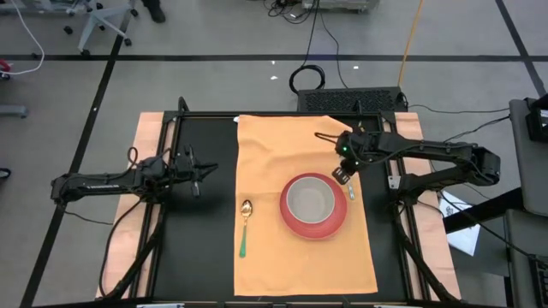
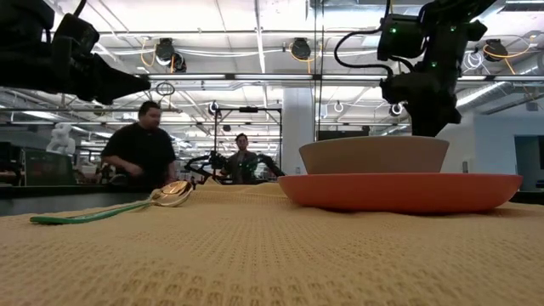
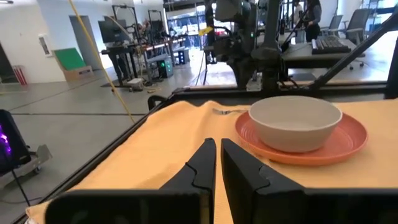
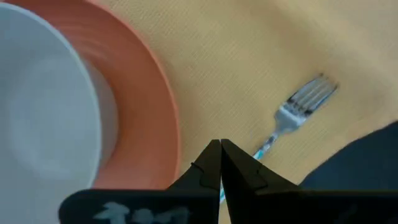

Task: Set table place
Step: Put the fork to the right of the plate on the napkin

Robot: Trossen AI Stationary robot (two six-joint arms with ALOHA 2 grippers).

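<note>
Here the orange mat (image 1: 300, 214) covers the black tabletop (image 1: 201, 231); both hands (image 1: 342, 175) (image 1: 199, 175) closed, empty.

Orange-tan cloth mat (image 1: 274, 162) spread flat on the black tabletop (image 1: 201, 231)

It's a big rectangle, faintly wrinkled near its far edge, covering the tabletop's middle and right part. The tabletop's left strip shows bare beside it, and the mat's near edge reaches the tabletop's front rim.
</note>
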